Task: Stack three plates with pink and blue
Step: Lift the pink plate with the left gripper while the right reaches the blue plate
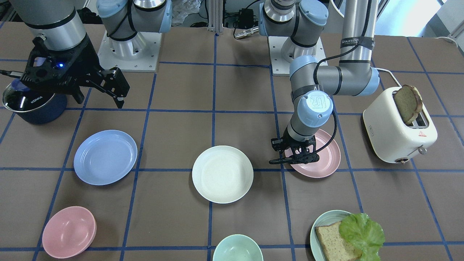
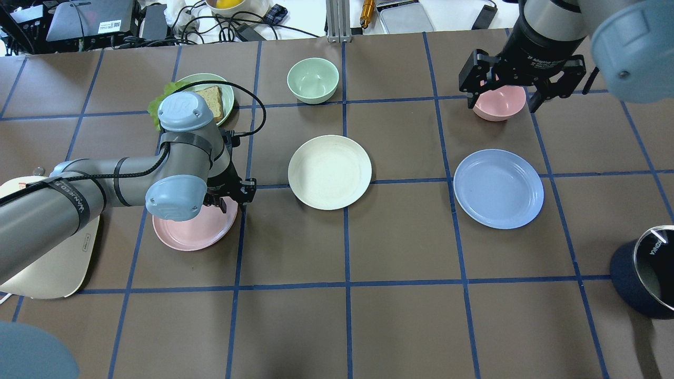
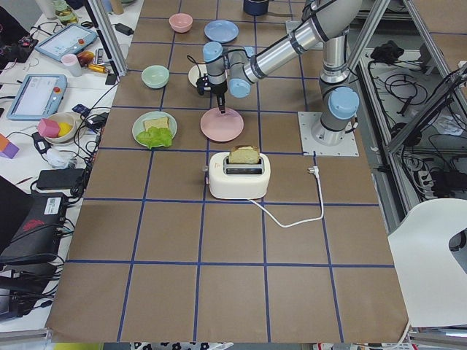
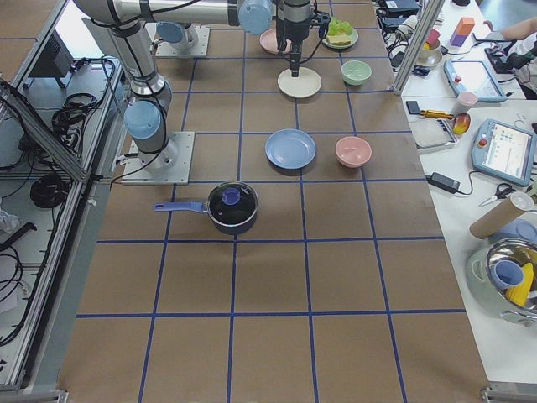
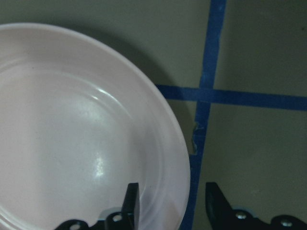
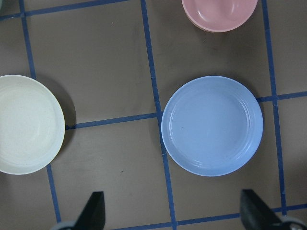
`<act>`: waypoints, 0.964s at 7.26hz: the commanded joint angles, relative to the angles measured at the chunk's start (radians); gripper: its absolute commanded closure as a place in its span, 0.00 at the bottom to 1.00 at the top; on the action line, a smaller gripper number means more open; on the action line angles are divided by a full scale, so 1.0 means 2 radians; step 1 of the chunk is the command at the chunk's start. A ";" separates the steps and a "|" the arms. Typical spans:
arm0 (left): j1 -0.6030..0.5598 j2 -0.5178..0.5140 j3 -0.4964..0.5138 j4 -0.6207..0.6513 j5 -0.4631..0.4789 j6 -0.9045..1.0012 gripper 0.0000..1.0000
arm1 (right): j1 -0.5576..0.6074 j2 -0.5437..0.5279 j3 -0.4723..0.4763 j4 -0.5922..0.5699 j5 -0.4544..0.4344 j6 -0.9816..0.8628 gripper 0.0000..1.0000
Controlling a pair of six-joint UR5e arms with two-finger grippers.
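Observation:
The pale pink plate point(image 1: 324, 161) lies flat on the table near the toaster; it also shows in the overhead view point(image 2: 184, 234) and the left wrist view point(image 5: 72, 134). My left gripper point(image 5: 172, 194) is low over it, also seen in the overhead view point(image 2: 231, 201). It is half open and closing, with one finger inside the plate's rim and one outside on the side toward the cream-white plate point(image 2: 329, 172). The light blue plate point(image 2: 498, 188) lies apart on the right, also in the right wrist view point(image 6: 212, 125). My right gripper point(image 6: 172, 213) is open, empty and high above the table.
A white toaster point(image 1: 398, 127) with a bread slice stands beside the pink plate. A teal plate point(image 1: 320, 223) holds bread and lettuce. A mint bowl point(image 1: 237, 248) and a pink bowl point(image 1: 69, 232) sit on the operators' side. A dark lidded pot point(image 1: 34, 103) is near my right arm.

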 commanded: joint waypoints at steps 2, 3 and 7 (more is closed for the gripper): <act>0.000 -0.012 0.002 0.020 0.000 -0.002 0.79 | -0.007 -0.002 0.000 0.001 0.000 -0.001 0.00; 0.000 -0.014 0.002 0.022 0.001 -0.002 0.98 | -0.007 -0.002 0.000 0.001 0.000 -0.001 0.00; -0.006 -0.015 0.013 0.025 0.040 -0.003 1.00 | -0.010 0.000 0.020 -0.002 -0.006 -0.005 0.00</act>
